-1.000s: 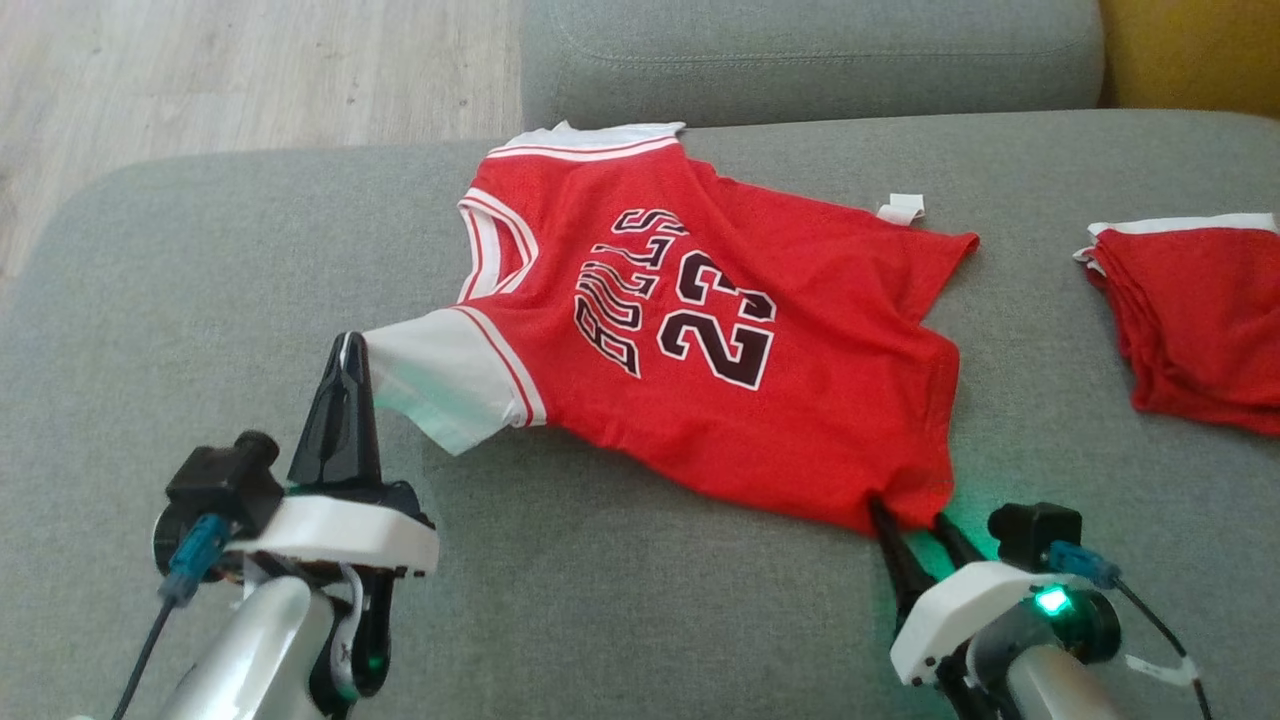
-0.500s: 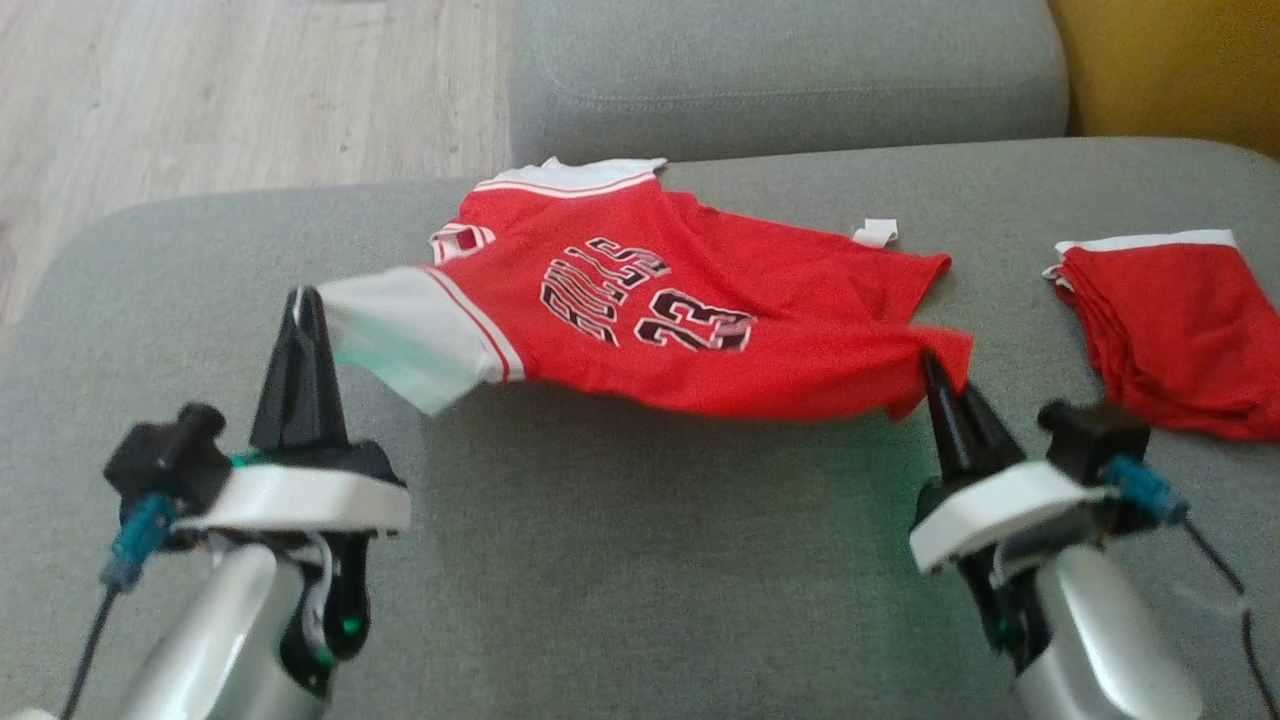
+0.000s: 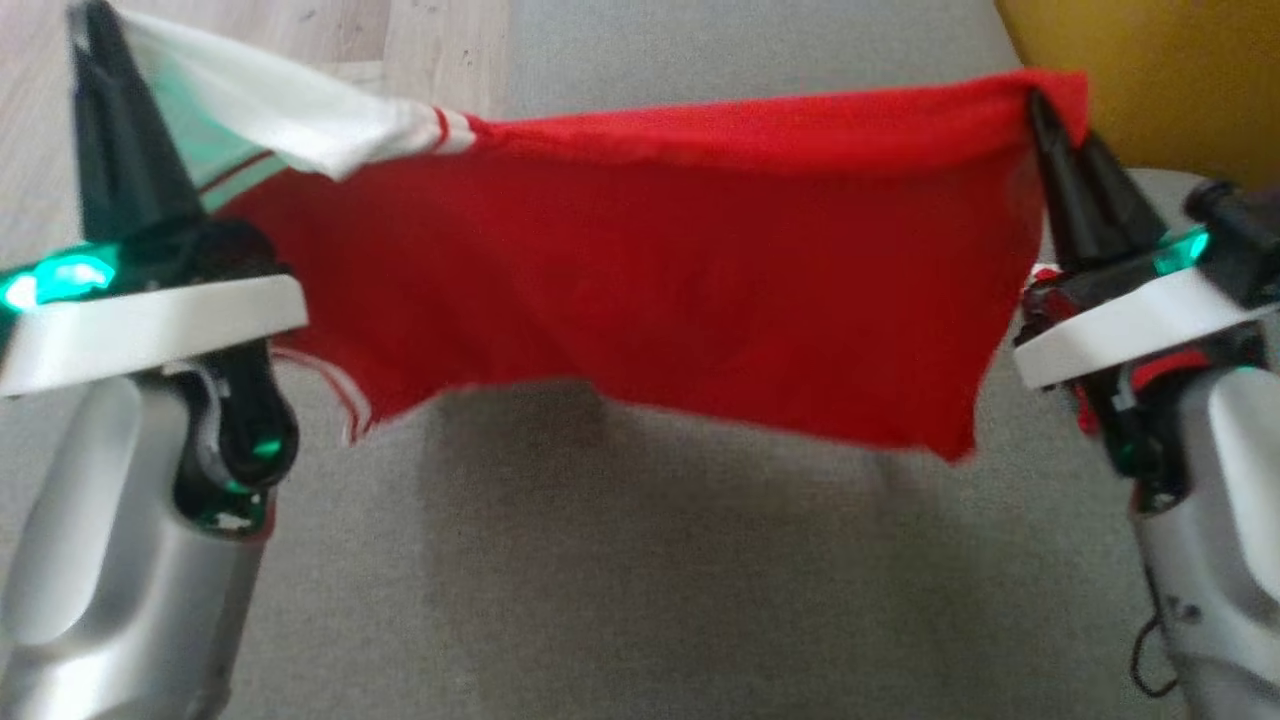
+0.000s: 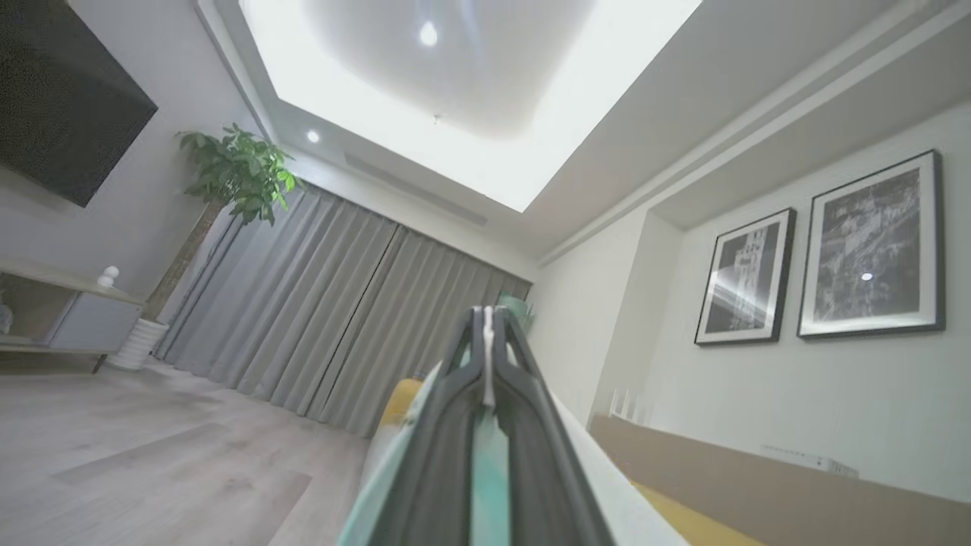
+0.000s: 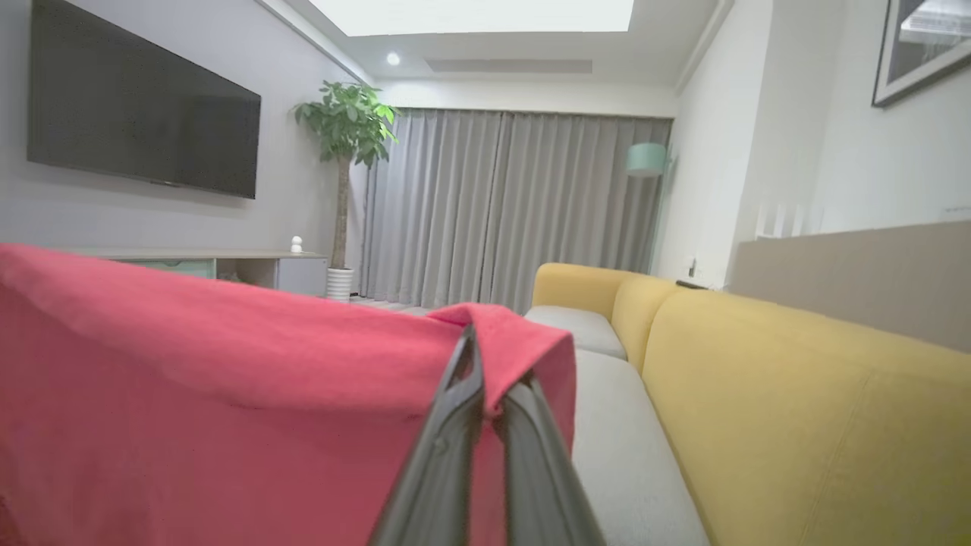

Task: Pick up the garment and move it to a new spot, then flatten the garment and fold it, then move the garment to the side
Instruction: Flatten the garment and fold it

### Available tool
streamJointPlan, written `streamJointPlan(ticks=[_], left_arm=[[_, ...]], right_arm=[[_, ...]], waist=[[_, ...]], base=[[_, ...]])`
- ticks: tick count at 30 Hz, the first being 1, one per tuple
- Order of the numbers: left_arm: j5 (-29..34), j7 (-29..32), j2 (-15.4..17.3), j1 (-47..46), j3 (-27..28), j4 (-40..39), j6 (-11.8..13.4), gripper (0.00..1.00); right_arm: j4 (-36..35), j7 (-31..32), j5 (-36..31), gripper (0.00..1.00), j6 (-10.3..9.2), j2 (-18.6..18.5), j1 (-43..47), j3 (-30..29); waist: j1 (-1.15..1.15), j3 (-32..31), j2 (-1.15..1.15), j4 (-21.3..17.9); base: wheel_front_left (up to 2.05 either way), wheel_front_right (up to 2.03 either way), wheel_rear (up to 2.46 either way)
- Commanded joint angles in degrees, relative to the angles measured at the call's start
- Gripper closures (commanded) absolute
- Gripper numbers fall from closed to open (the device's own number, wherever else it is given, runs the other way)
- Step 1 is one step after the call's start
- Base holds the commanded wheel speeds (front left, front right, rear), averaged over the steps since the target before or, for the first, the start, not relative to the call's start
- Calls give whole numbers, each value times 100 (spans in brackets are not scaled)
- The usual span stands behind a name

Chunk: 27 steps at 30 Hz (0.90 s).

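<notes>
Above sofa (image 3: 640, 600), red garment (image 3: 650, 290) hangs spread, left gripper (image 3: 92, 15) pinching white sleeve (image 3: 290, 125), right gripper (image 3: 1040, 100) gripping probable hem (image 3: 1066, 88)

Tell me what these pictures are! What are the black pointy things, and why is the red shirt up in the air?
Those are a robot's two arms, each ending in a gripper, a pincer of two long dark fingers. One picture comes from a camera on the robot's head, looking down at a grey fabric sofa cushion. The left gripper is shut on the white sleeve of a red cloth sports shirt, and the right gripper is shut on its red corner, so the shirt hangs stretched between them over the cushion. The other two pictures come from small cameras on each wrist, looking along the fingers, so you see the room: grey curtains, a potted green plant and a yellow sofa.
</notes>
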Motion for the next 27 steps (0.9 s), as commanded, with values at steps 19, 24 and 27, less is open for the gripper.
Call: streamJointPlan(ticks=[19,24,27], left_arm=[[-94,1445,1096,-2447,225,659,-332,100],[361,834,1055,-4614,144,2871,-812,100],[447,418,880,-5326,113,3625,-1029,100]], right_arm=[[-284,1288,295,100,-5,-240,-2000,-284],[1976,276,39,100,-5,-182,-4377,-178],[2875,-387,-178,100,-5,-72,-5140,-378]], waist=[[0,1416,0,-120],[0,2130,0,-74],[0,2272,0,32]], base=[[0,0,0],[0,0,0],[0,0,0]])
